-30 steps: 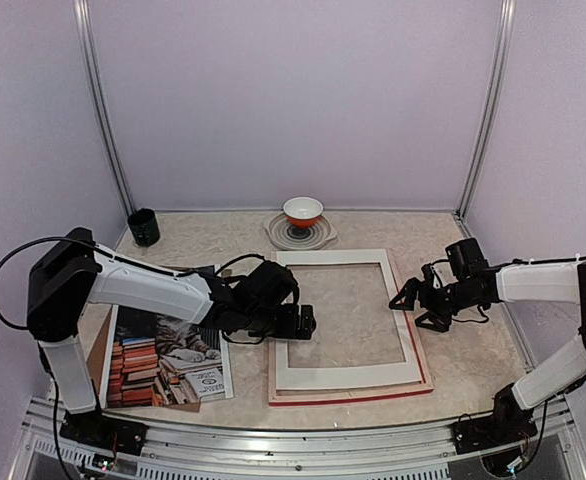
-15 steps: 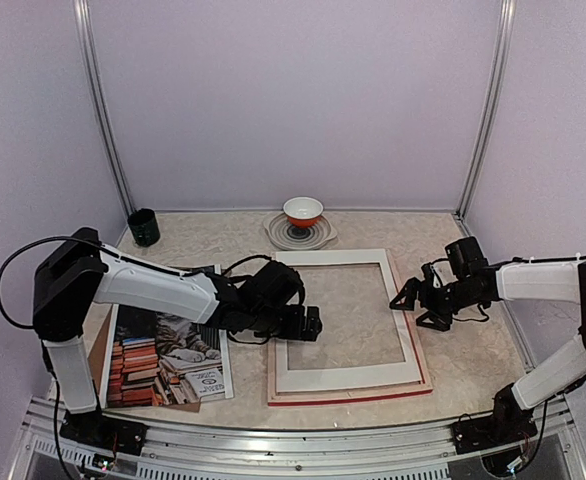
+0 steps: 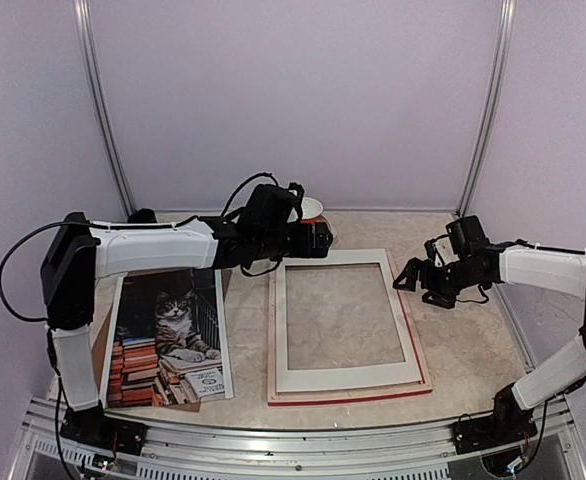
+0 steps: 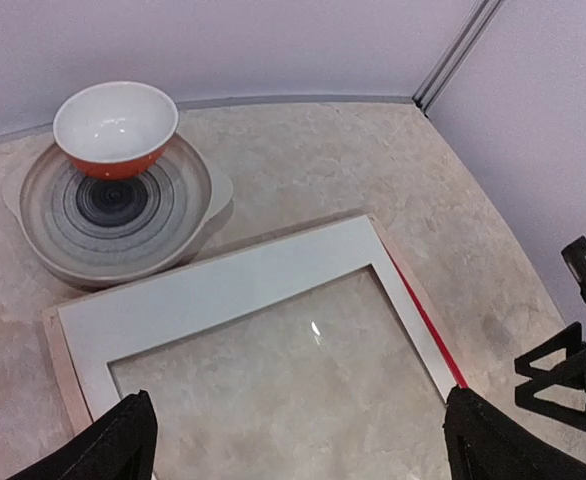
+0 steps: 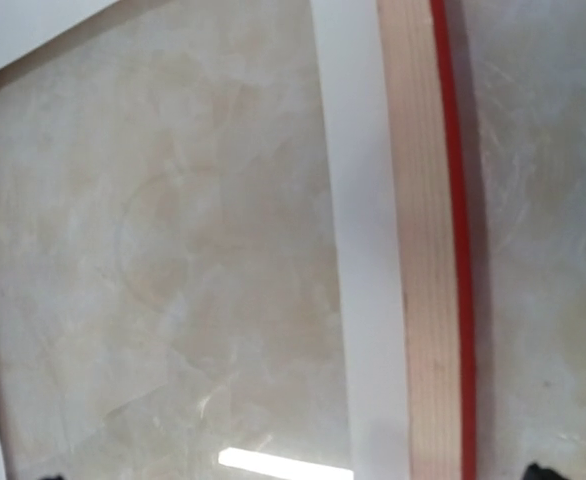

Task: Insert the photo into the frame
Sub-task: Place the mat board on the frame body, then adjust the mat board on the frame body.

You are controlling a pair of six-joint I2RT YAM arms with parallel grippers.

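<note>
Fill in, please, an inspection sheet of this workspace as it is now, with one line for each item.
Surface: beige marbled table, no spill seen.
Job's things: photo lies flat, face up, left of the frame, not in it; a white mat lies in the frame.
Clutter: orange bowl on a grey striped dish behind the frame; brown board under the photo.
Grippers: left tool open, empty, above the frame's far edge; right tool open, empty, at the frame's right edge.
Cables: black cable loops at the left arm's shoulder.
Surroundings: plain pale walls, metal posts in the back corners.
</note>
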